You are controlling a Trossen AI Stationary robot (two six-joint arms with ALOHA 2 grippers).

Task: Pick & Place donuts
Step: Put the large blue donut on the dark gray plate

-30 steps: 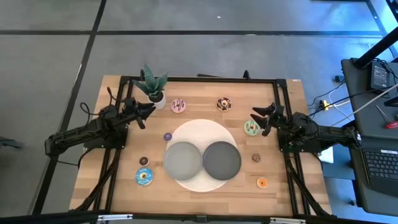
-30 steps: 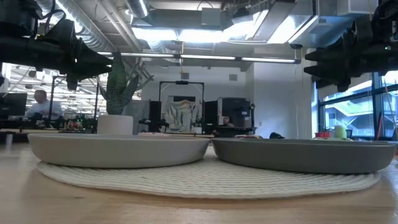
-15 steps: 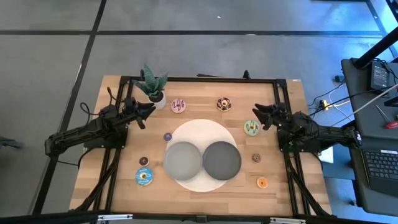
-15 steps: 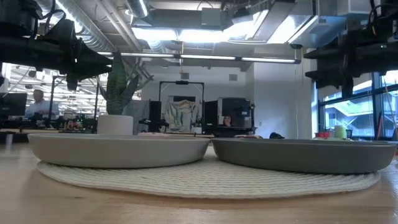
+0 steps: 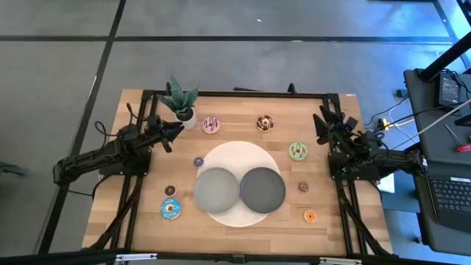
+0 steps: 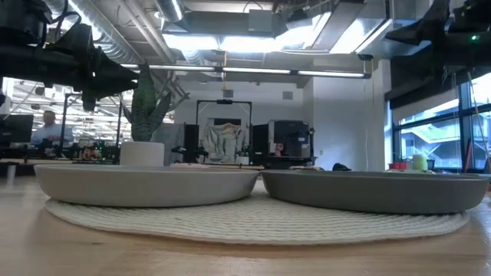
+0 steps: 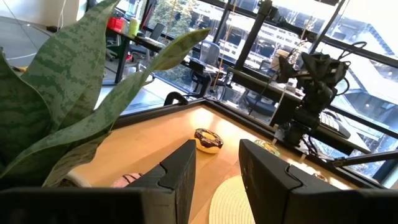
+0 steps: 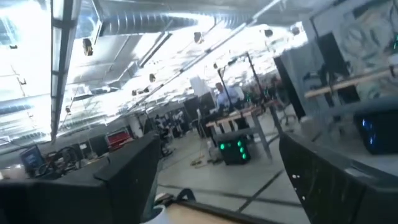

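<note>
Several toy donuts lie flat on the wooden table: pink (image 5: 211, 124), chocolate (image 5: 265, 123), mint-green (image 5: 298, 152), blue (image 5: 170, 209), and smaller purple (image 5: 198, 161), brown (image 5: 170, 191) and orange (image 5: 310, 216) ones. My left gripper (image 5: 176, 129) hovers level beside the potted plant (image 5: 179, 101), open, with nothing between its fingers (image 7: 177, 171). My right gripper (image 5: 326, 118) stands beyond the mint-green donut, tipped upward, wide open and empty (image 8: 217, 183).
Two grey plates (image 5: 216, 189) (image 5: 262, 189) sit side by side on a round white mat (image 5: 237, 153) at the table's middle. A small brown donut (image 5: 303, 187) lies near the right arm. A black frame (image 5: 235, 93) runs along the far edge.
My right gripper has risen and tipped upward, swinging from beside the mint-green donut toward the table's far edge, and its fingers stand wider apart. The mint-green donut stays where it lay.
</note>
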